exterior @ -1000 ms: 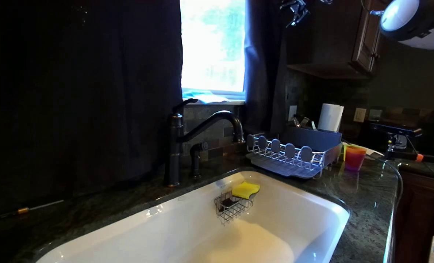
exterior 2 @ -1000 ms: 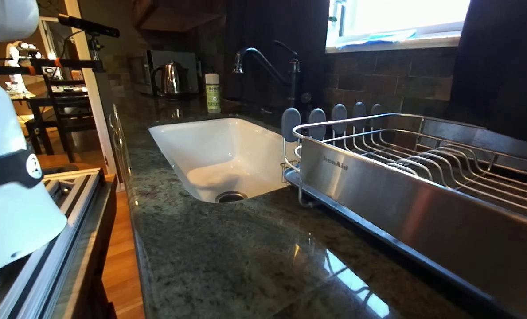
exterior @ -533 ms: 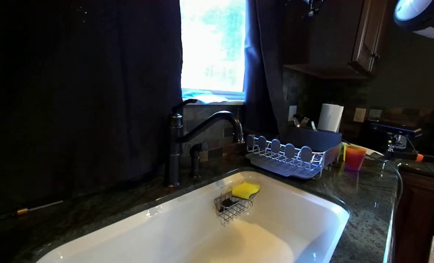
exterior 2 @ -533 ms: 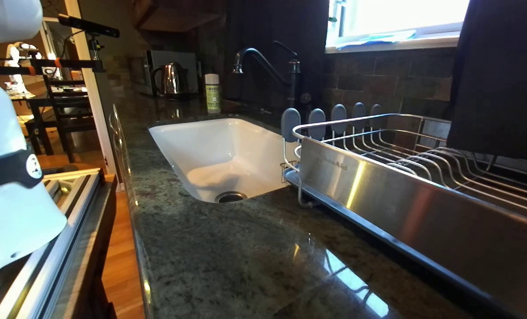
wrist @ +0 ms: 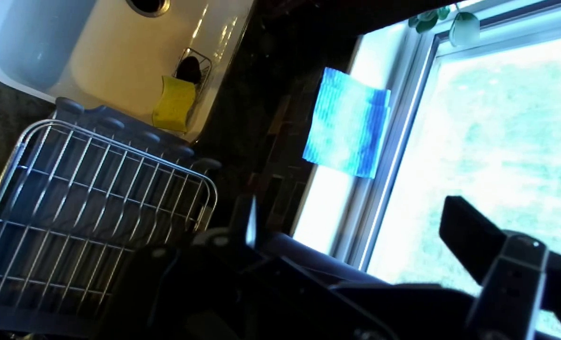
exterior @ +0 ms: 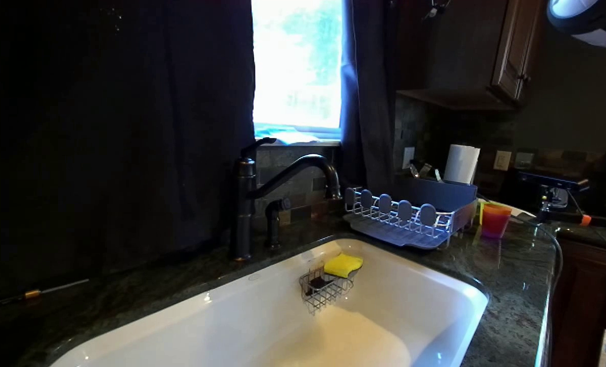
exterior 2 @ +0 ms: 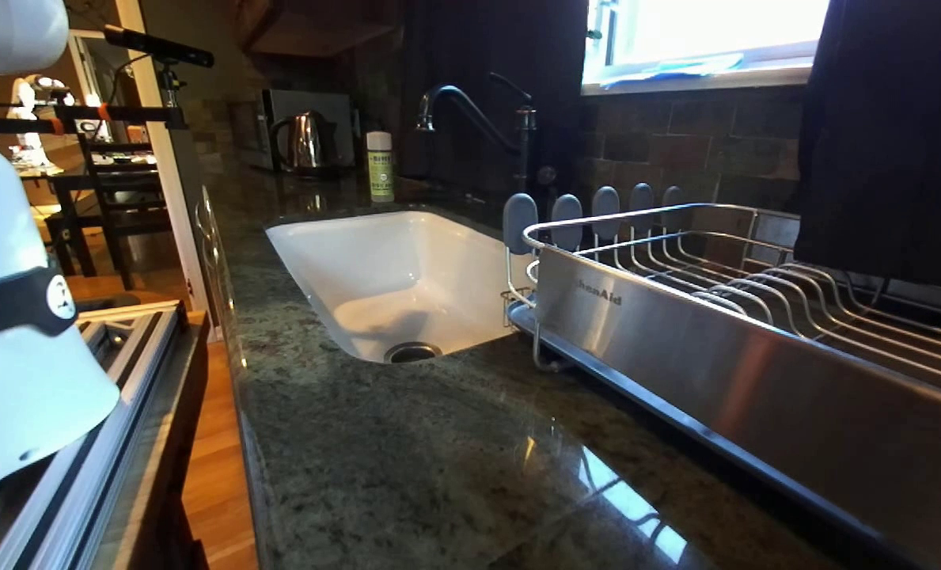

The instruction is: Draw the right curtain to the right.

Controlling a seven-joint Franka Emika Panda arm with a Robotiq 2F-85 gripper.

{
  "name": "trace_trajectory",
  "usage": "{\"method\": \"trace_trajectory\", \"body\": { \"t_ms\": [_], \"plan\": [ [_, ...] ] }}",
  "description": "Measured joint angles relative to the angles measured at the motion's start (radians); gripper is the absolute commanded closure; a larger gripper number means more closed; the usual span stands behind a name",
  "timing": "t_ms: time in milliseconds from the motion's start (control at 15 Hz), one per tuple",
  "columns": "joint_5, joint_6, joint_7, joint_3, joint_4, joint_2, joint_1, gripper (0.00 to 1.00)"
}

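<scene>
The right curtain (exterior: 373, 97) is a narrow, very dark panel with vertical folds, hanging along the window's right side. In an exterior view its lower end (exterior 2: 889, 150) hangs behind and over the dish rack. In the wrist view a dark purple-blue strip of the curtain (wrist: 304, 252) crosses the window's lower part, behind the jaws. My gripper (wrist: 358, 224) is open, with its fingers wide apart and nothing visible held between them. In an exterior view only a small part of the gripper (exterior: 435, 9) shows at the top edge, right of the curtain. Whether it touches the fabric is unclear.
A dish rack (exterior: 410, 219) stands below the curtain. The white sink (exterior: 425, 278), black faucet (exterior: 241, 209) and wide dark curtain (exterior: 129, 127) are to its left. An upper cabinet (exterior: 450, 56) is beside the curtain. An orange cup (exterior: 495, 221) stands on the counter.
The gripper and arm have shifted right and up in an exterior view. The right curtain swung, its lower edge moving right, then back toward vertical, and its folds differ. The gripper is open now.
</scene>
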Motion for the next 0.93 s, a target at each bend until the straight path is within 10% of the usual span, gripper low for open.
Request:
{"method": "trace_trajectory", "body": {
  "t_ms": [467,933],
  "plan": [
    [-0.084,0.0,-0.052,-0.053,0.003,-0.007,0.033,0.0],
    [-0.446,-0.066,-0.155,-0.153,0.003,-0.05,0.281,0.0]
  ]
}}
